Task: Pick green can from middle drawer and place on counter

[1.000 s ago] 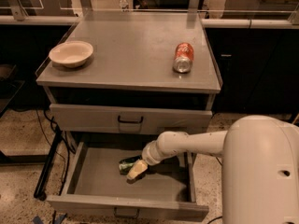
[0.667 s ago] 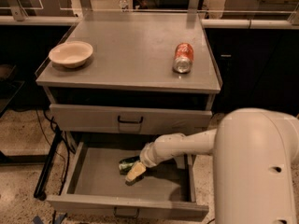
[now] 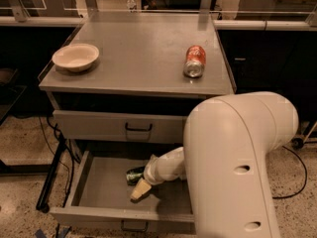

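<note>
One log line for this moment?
drawer: open | gripper: inside drawer, at green can | counter: bowl, red can

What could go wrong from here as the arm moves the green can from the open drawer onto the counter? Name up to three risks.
The green can lies on its side in the middle drawer beside the gripper, so it may roll away. Rising, the arm could strike the closed drawer front above. The orange-red can lying on the counter might get bumped.

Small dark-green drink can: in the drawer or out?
In. The dark-green can lies on its side inside the open grey metal drawer, gripper close beside it.
</note>
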Controlling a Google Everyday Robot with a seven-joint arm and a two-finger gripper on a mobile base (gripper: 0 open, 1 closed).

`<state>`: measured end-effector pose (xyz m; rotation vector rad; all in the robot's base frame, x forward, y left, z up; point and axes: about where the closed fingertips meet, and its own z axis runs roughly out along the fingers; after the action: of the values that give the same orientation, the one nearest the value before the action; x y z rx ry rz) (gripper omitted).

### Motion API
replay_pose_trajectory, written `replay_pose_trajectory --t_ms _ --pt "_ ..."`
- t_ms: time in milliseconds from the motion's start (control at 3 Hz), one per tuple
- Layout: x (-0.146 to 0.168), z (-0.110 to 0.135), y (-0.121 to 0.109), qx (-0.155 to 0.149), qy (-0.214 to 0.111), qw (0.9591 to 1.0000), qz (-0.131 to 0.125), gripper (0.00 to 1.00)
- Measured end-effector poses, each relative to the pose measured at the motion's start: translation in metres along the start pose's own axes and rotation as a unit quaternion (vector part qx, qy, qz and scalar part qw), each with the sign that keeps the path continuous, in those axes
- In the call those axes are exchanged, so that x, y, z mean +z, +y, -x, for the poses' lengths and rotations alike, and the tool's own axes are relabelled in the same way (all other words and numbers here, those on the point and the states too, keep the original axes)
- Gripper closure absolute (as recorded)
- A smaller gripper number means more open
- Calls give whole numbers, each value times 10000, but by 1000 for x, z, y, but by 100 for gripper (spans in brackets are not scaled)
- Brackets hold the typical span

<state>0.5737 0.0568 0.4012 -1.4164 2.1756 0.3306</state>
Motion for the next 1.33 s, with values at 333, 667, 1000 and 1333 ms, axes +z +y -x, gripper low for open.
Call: replay_pose_trajectory --t_ms 333,667,1000,1333 --pt "4 0 -3 2 -22 10000 40 0" --pt "10 2 -12 9 -82 9999 65 0" --pt "19 5 -17 -18 -124 9998 150 0" --pt "28 4 -19 -12 -117 9996 263 0"
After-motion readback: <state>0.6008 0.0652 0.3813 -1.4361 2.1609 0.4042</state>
